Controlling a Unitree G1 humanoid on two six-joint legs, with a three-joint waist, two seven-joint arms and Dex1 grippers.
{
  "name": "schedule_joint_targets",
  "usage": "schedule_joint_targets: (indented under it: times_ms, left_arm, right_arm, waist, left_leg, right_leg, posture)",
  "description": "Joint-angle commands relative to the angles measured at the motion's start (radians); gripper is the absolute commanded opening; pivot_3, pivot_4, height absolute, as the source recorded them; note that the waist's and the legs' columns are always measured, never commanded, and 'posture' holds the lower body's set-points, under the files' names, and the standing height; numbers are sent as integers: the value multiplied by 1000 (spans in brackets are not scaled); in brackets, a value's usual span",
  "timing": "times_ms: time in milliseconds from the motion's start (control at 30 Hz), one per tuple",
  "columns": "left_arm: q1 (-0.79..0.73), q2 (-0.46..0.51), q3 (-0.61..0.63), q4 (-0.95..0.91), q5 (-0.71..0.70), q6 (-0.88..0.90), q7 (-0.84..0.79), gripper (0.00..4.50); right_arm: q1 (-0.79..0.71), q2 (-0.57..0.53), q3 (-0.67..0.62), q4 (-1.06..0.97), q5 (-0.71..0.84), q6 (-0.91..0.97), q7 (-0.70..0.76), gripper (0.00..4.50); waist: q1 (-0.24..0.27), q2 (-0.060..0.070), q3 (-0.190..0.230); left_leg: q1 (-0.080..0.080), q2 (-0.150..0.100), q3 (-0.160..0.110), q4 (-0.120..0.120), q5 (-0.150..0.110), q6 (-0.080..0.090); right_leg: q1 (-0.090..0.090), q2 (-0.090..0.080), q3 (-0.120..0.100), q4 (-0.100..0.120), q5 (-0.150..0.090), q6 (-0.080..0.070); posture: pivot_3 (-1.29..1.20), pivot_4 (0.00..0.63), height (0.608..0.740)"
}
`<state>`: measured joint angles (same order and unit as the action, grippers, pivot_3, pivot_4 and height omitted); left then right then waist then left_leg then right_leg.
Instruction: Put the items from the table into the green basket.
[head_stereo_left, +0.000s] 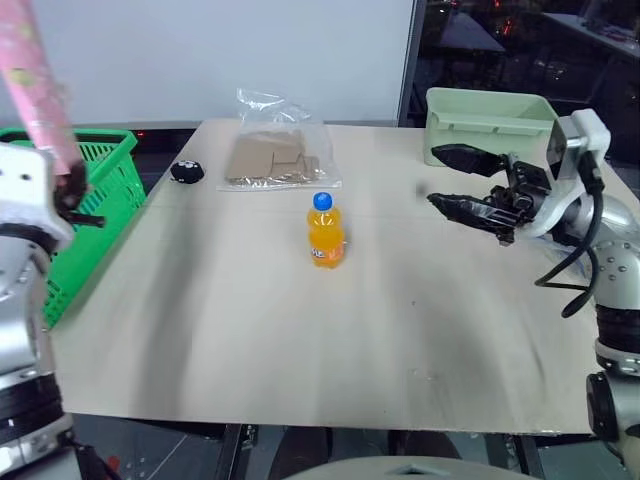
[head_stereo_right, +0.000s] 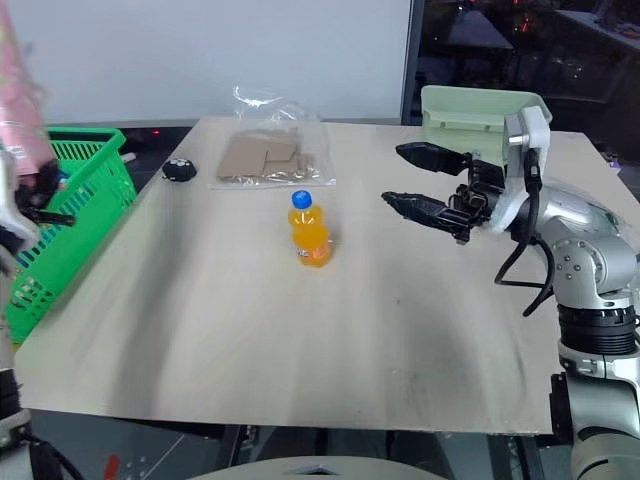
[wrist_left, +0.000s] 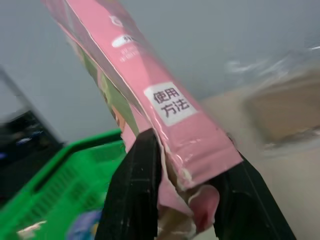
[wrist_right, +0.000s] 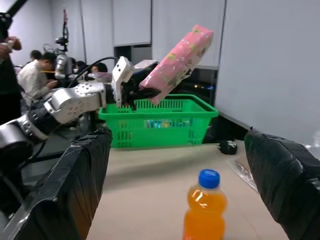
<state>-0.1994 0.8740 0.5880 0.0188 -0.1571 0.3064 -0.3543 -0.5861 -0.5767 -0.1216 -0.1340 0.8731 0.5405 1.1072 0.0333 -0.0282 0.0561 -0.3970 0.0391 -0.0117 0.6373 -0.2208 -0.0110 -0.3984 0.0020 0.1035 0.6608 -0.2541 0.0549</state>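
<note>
**Pink packet held over the basket; bottle lay ahead of the open right fingers**

The left gripper (wrist_left: 175, 190) was clamped on the bottom end of the pink packet (wrist_left: 150, 95); the packet's long axis ran up and away from the fingers, tilted, its free end high above them. The green basket (head_stereo_left: 100, 190) sat just beyond and below those fingers, off the left edge of the table (head_stereo_left: 300, 350); judged from the right wrist view, the packet hung over the basket's rim, so the coming move looked like a short lowering and release; some goods already lay inside, too small to name.

The right gripper (head_stereo_left: 465, 180) had its fingers wide apart and gripped nothing; they pointed across the table toward the bottle (head_stereo_left: 325, 232). The bottle stood upright straight ahead of them, framed between the two fingers but well apart from both; the right arm was clearly the nearer one for it. Beyond the bottle lay the clear bag (head_stereo_left: 275, 158) of brown packs, flat, and a small black thing (head_stereo_left: 186, 172) near the basket; a pale bin (head_stereo_left: 490, 120) stood behind the right fingers.

Writing: a white label on the packet read 使用方法; the bottle's label could not be read.
</note>
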Motion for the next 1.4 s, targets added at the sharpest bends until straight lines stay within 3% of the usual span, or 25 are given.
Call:
schedule_joint_targets:
  times_ms: [33,233,267,333,533,733,900,1000,1133,1400]
  left_arm:
    - [-50,78,10,191,30,-139,-37,1011]
    - [-164,166,-55,514,40,-284,-129,1011]
    - [-181,180,-69,556,52,-300,-128,1572]
    - [-201,204,-94,613,78,-330,-117,2023]
    - [-268,237,-121,714,133,-445,16,4479]
    - [-297,165,-125,596,23,-436,-94,4479]
    - [-30,22,-204,35,-323,-154,-407,4479]
    - [107,-33,-222,-164,-443,22,-411,4479]
    - [147,-125,-332,-220,-397,67,-372,4479]
    - [35,-305,-507,-163,-335,64,-365,4479]
  right_arm:
    - [-30,8,-9,-20,-12,-22,-3,4500]
    - [-23,13,-18,-29,-32,-26,-9,4500]
    - [-21,13,-22,-32,-32,-25,-13,4500]
    - [-14,11,-29,-41,-31,-24,-19,4500]
    - [12,7,-45,-62,-29,-21,-40,4500]
    - [25,0,-52,-58,-36,-28,-45,4500]
    - [55,-27,-68,-62,-39,-22,-45,4500]
    - [90,-44,-79,-79,-38,-14,-52,4500]
    - [181,-81,-59,-77,-100,-24,-59,4500]
    - [323,-175,-11,-32,-312,-132,-45,4500]
  waist:
    - [7,0,0]
    - [14,-2,-1]
    - [13,-3,-2]
    - [11,-4,-3]
    - [6,-4,-3]
    - [7,-4,-3]
    - [7,-4,-5]
    - [-13,-4,-5]
    - [-22,-2,-6]
    - [-26,1,-8]
  left_leg:
    - [0,0,0,0,0,0]
    - [-1,0,0,0,0,0]
    - [-2,0,0,0,0,0]
    - [-3,0,1,0,0,0]
    - [-3,0,1,-1,0,0]
    - [-3,0,1,-1,0,0]
    - [-4,0,5,0,0,0]
    - [-4,0,7,-1,0,0]
    - [-1,3,4,-1,0,0]
    - [0,2,5,8,0,0]
  right_leg:
    - [0,0,0,0,0,0]
    - [-1,-1,-3,0,-1,-2]
    - [-2,-2,-3,0,-1,-1]
    - [-3,-2,-3,1,0,0]
    - [-4,-2,-3,2,1,1]
    - [-4,-2,-3,2,1,1]
    - [-3,-5,-2,2,1,0]
    - [-4,-5,0,2,1,1]
    - [-3,0,-1,4,1,1]
    - [2,0,0,2,-3,1]
  posture:
    - [159,0,740]
    - [130,0,740]
    - [130,0,740]
    - [113,0,740]
    - [103,0,740]
    - [102,0,740]
    - [93,0,740]
    - [86,0,740]
    - [73,0,740]
    - [-3,0,740]
